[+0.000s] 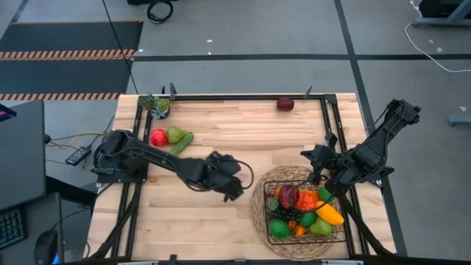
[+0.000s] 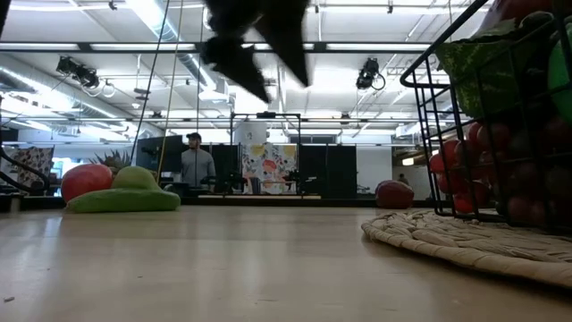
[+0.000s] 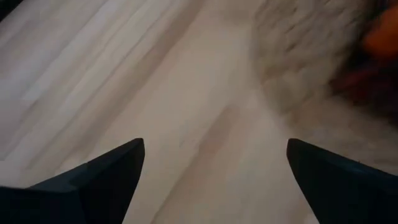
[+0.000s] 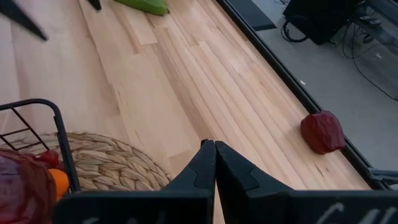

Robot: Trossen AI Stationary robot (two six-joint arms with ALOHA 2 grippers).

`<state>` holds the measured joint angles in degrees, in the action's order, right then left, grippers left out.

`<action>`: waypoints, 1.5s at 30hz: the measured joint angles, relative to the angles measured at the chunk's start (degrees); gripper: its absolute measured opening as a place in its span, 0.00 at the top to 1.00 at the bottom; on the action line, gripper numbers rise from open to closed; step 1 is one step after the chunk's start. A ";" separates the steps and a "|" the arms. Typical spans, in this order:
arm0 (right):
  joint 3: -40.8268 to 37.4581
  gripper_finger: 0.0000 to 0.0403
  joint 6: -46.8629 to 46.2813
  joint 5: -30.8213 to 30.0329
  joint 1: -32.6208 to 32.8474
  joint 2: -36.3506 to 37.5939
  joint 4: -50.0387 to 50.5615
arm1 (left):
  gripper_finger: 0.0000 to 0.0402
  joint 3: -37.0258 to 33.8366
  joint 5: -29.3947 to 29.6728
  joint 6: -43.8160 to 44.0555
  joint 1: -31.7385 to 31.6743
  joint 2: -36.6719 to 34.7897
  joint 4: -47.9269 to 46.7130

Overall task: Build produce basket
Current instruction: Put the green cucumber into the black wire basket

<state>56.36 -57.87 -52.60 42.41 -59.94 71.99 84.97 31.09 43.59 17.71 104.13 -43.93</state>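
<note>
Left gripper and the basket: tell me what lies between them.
Only bare wood and the woven mat's edge. In the high view, the open left gripper hangs just left of the basket; no produce lies in that stretch.

Bare table (image 1: 243, 129) between the basket (image 1: 268, 190) and cucumber (image 1: 182, 143).

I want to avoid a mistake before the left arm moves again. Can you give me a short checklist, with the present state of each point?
1. Left gripper open and empty: ok, nothing between its fingers.
2. Right gripper shut, waiting clear at the basket's far edge: ok.
3. Basket sits on the woven mat: ok.
4. Produce still outside: not ok; red fruit, pear, cucumber, dark red piece.
5. Room left in basket: cannot tell.
</note>
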 joint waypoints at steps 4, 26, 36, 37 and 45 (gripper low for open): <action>0.00 0.96 0.00 0.07 0.00 -0.02 0.01 | 0.00 0.00 -0.16 9.20 -1.50 -1.06 -17.92; 0.00 0.96 1.05 0.19 0.00 -0.02 0.01 | 0.00 -19.52 -10.37 10.87 -15.95 -1.17 -33.69; 0.00 0.96 1.79 1.38 -0.02 -0.06 0.08 | 0.00 -31.56 -16.98 3.39 -26.23 -4.95 -18.53; 0.00 0.96 2.10 1.36 -0.02 -0.02 0.03 | 0.00 -32.07 -16.98 2.47 -26.63 -5.76 -17.29; -0.02 0.96 0.35 3.14 -0.02 -0.10 -0.78 | 0.00 -32.99 -20.04 -3.55 -30.54 -12.71 -12.11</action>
<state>56.34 -57.52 -49.45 42.40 -60.04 71.22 51.98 11.05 40.05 -12.83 91.42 -56.04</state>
